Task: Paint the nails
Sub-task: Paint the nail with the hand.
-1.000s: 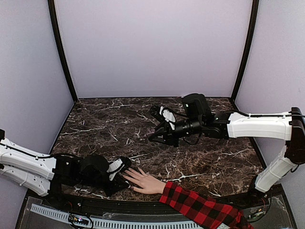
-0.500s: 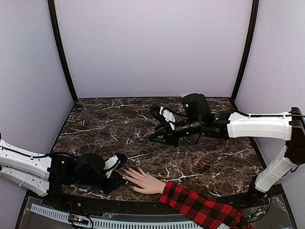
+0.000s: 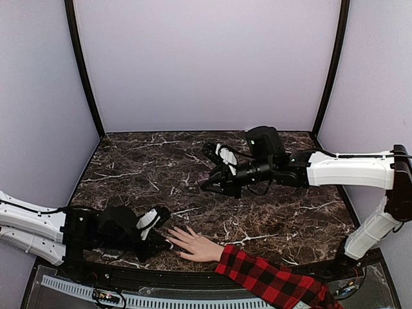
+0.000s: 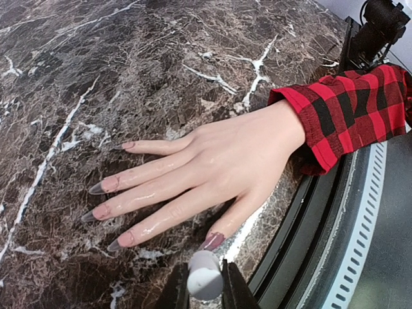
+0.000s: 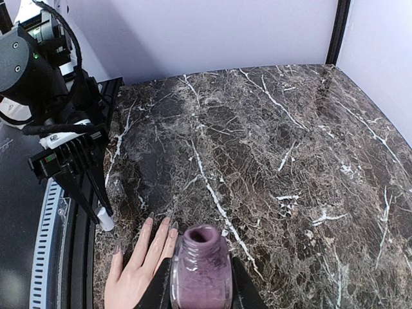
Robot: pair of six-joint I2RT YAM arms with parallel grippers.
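Five nails [image 4: 101, 212], one bottle [image 5: 201, 270] (one cap [image 4: 205, 282])

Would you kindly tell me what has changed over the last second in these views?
The left arm, its jaws shut on a white cylindrical cap, rose slightly near the fingertips of the pale hand in the red-and-black plaid sleeve. The hand stayed flat on the dark marble table; the right arm kept holding the open purple polish bottle.

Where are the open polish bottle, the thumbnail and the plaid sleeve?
polish bottle [image 5: 201, 275]: right wrist view, purple body.
thumbnail [image 4: 213, 241]: left wrist view, nail centre.
plaid sleeve [image 4: 349, 108]: left wrist view, mid-sleeve.
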